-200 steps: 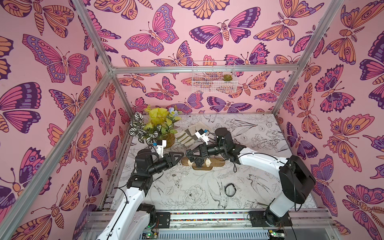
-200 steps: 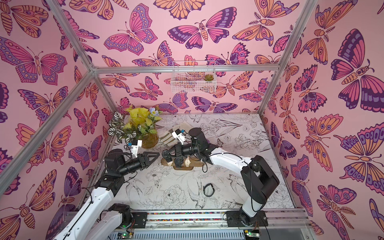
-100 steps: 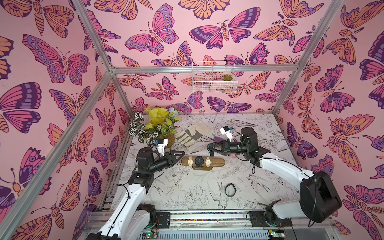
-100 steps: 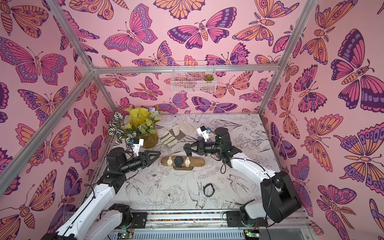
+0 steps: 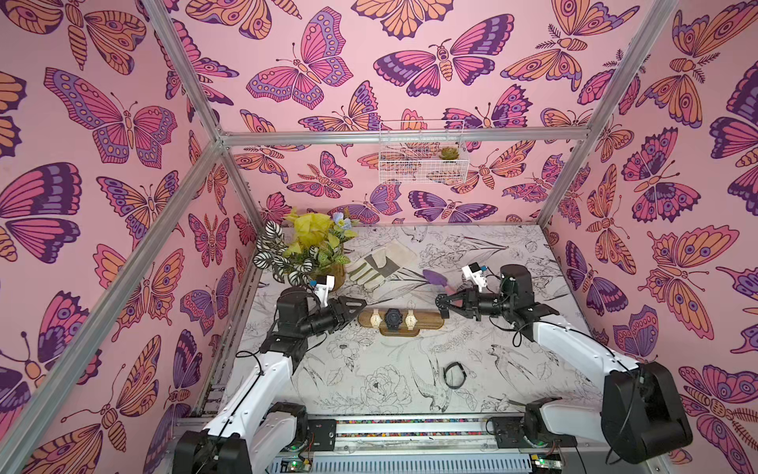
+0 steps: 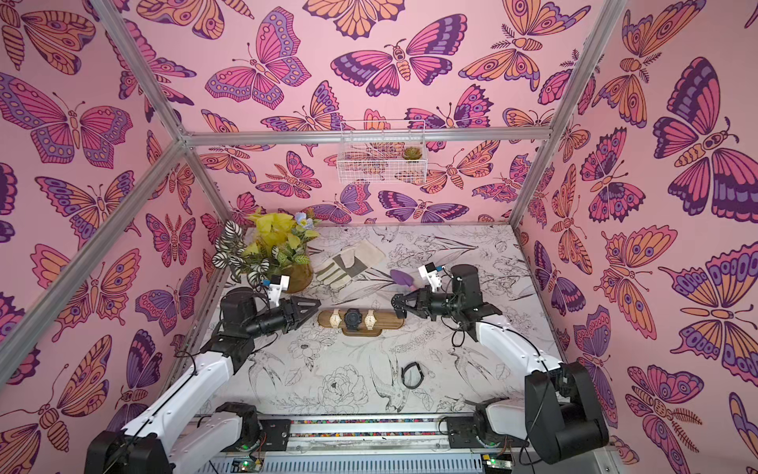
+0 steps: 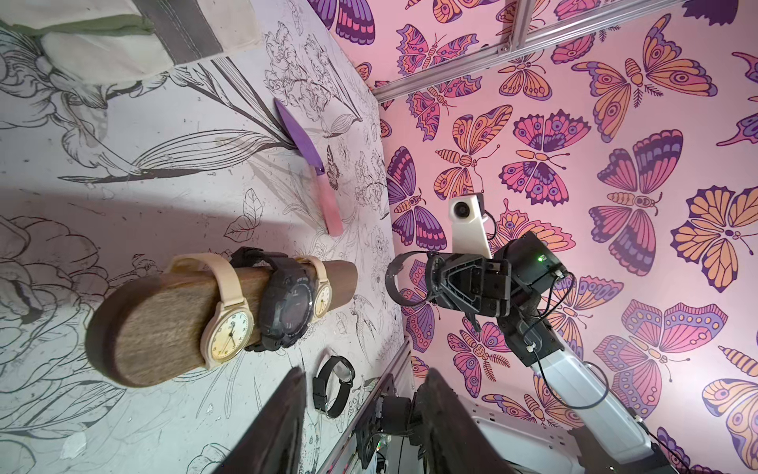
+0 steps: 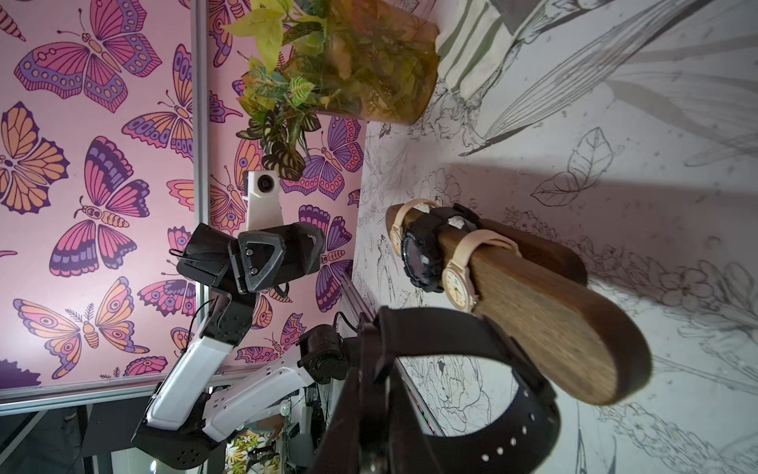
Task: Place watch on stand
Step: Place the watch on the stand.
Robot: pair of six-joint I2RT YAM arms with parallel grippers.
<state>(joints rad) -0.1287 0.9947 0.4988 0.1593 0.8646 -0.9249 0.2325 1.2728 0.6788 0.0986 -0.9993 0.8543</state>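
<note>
Floral tabletop (image 5: 348, 381), right tool (image 5: 441, 306) level beside stand (image 5: 428, 322), pinching black watch (image 8: 533, 416), left tool (image 5: 357, 308) spread opposite

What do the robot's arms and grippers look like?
The left arm and right arm have white links, black joints and thin black cables. The left gripper and right gripper are black, with triangular cut-outs. Each wrist bears a white camera.
</note>
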